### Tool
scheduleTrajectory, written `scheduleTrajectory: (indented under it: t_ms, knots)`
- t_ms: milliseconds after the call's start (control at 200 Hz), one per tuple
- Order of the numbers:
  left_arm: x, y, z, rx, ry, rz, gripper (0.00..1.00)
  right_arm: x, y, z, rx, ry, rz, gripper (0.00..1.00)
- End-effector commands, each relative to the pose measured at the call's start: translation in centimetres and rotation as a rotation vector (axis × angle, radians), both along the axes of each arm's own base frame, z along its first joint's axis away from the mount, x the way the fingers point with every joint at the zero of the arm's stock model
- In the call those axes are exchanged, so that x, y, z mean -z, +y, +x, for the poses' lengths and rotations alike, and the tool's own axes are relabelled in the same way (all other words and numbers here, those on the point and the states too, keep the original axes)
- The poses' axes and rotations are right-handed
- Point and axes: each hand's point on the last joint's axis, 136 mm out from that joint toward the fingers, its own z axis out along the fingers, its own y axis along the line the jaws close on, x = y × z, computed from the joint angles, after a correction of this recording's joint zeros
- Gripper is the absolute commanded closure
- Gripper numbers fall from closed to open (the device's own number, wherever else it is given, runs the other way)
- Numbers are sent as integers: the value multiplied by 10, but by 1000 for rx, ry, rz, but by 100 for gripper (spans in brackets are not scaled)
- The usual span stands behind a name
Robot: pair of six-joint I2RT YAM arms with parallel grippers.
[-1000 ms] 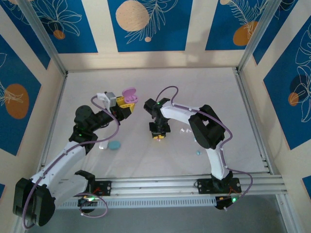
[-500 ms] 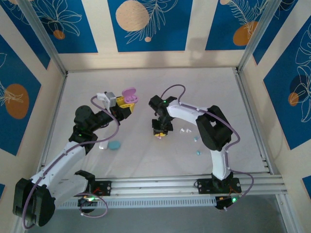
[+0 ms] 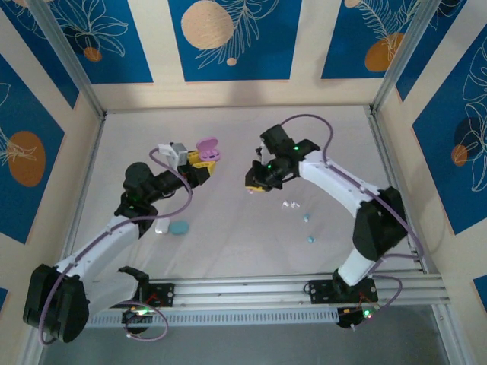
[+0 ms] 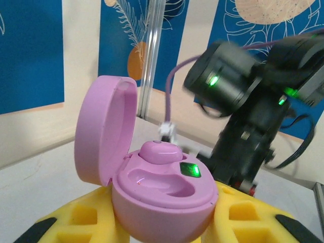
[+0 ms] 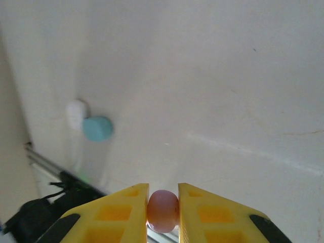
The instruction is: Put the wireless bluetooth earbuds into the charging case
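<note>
My left gripper (image 3: 199, 161) is shut on the base of an open pink charging case (image 4: 162, 200), held above the table with its lid (image 4: 104, 129) tipped back to the left. One pink earbud (image 4: 159, 152) sits in the far slot beside a green light; the near slot (image 4: 154, 183) holds nothing. My right gripper (image 5: 162, 212) is shut on the other pink earbud (image 5: 162, 210), which is pinched between the yellow fingertips. In the top view the right gripper (image 3: 256, 186) hangs to the right of the pink case (image 3: 205, 148), apart from it.
A teal case (image 3: 179, 227) and a white case (image 3: 160, 226) lie shut by the left arm. Two white earbuds (image 3: 289, 204) and two teal earbuds (image 3: 307, 219) lie loose on the white table (image 3: 228, 251) under the right arm. Walls ring the table.
My right arm rose from the table and moved slightly forward, still holding the pink earbud. The left arm shifted slightly right with the case.
</note>
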Motion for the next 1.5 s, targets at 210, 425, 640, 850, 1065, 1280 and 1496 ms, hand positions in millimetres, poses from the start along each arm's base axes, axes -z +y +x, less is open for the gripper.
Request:
scheduleTrajectory:
  t_ms: [210, 425, 640, 850, 1065, 1280, 1496]
  knots:
    - [-22, -13, -3, 38, -81, -18, 77, -104, -2, -8, 2, -127, 223, 80]
    - [-20, -16, -3, 42, -81, -21, 77, -149, 9, -14, -37, -188, 327, 80]
    - [-18, -18, -4, 44, -87, -25, 77, -175, 19, -19, -70, -210, 398, 80]
    - [-16, -21, -4, 50, -90, -27, 77, -194, 26, -22, -85, -237, 457, 80]
    - [-17, -27, -5, 69, -103, -27, 77, -206, 39, -25, -120, -254, 514, 79]
    - [-20, -34, -9, 91, -144, -32, 77, -207, 53, -24, -138, -252, 537, 79]
    - [-23, -39, -10, 109, -157, -33, 77, -202, 66, -22, -158, -248, 528, 79]
